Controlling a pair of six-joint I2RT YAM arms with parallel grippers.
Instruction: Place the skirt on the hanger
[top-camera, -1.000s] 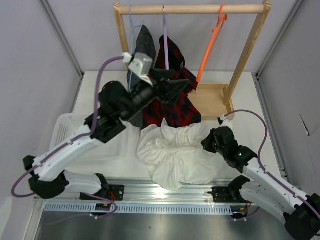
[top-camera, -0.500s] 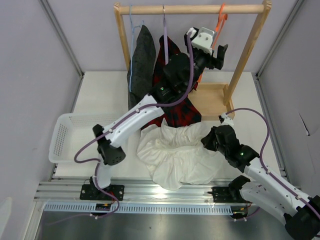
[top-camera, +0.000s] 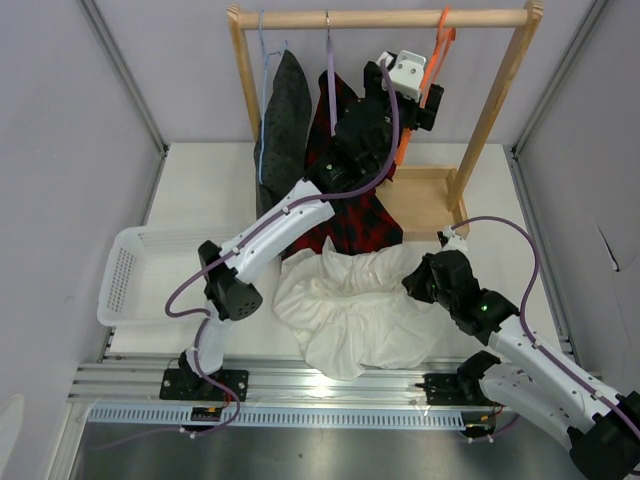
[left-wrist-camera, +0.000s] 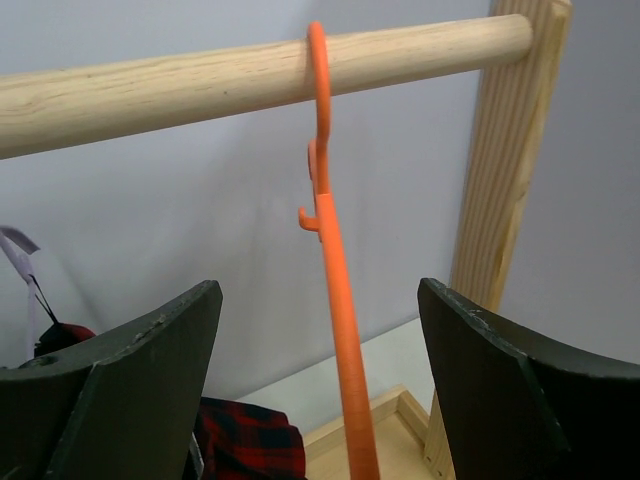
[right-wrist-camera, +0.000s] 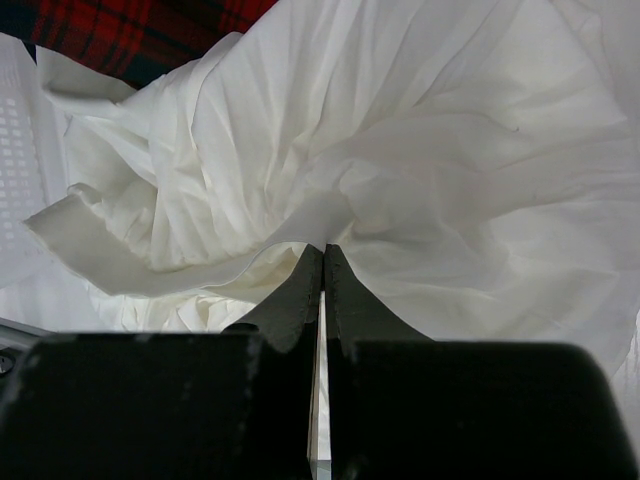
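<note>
- At the upper right of the top view, the left claw (top-camera: 412, 100) is stretched up to the wooden rail (top-camera: 380, 18), right at the orange hanger (top-camera: 437, 52) that hangs from it, beside the red-black plaid shirt (top-camera: 350, 215).
- The white skirt (top-camera: 350, 310) lies crumpled on the surface at lower centre, well apart from the hanger. The right claw (top-camera: 425, 283) sits at its right edge.
- The step in hand looks like fetching the hanger; no part of the skirt is on it yet.
- In the left wrist view, the left claw (left-wrist-camera: 320, 288) stands wide. Its dark fingers (left-wrist-camera: 150, 380) fill the lower corners, and the hanger (left-wrist-camera: 335, 260) runs down the middle between them, touching neither.
- The hanger's hook sits over the wooden rod (left-wrist-camera: 200, 85) at the top, near the upright post (left-wrist-camera: 500, 180).
- The next move calls for closing squarely on the thin orange stem, then lifting the hook clear of the rod without twisting it.
- In the right wrist view, the right claw (right-wrist-camera: 322, 250) is shut tight at lower centre.
- The skirt (right-wrist-camera: 420, 150) fills the frame above it, and creases fan out from the tips, so a fold seems pinched there.
</note>
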